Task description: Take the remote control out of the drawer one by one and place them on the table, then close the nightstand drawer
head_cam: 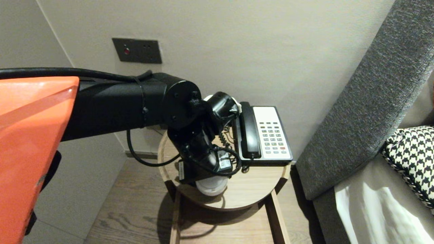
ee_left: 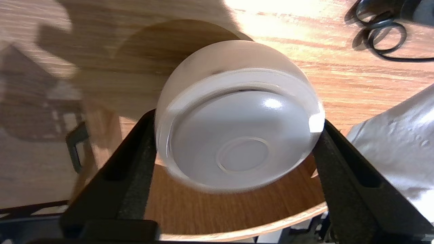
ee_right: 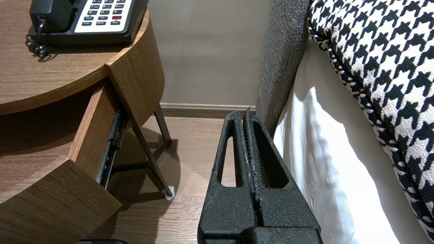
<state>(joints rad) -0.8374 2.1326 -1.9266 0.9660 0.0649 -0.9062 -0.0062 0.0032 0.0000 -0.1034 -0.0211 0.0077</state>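
A white frosted globe (ee_left: 237, 135) with a flat round top sits between the fingers of my left gripper (ee_left: 237, 119). It stands upright, with its top turned toward the wrist, near the front edge of the round wooden table (ee_left: 237, 210). Both black fingers (ee_left: 135, 162) press against its sides, so the gripper is shut on it. In the head view the globe (head_cam: 212, 188) peeks out below my left wrist at the table's (head_cam: 257, 183) near rim. My right gripper (ee_right: 244, 117) hangs shut and empty beside the bed, low over the floor.
A black and white desk phone (head_cam: 268, 135) lies at the back right of the table, its coiled cord (ee_left: 383, 34) beside it. A crinkled white sheet (ee_left: 400, 145) lies on the bed. The table's drawer (ee_right: 91, 135) stands open. A grey headboard (head_cam: 366, 101) and bed lie to the right.
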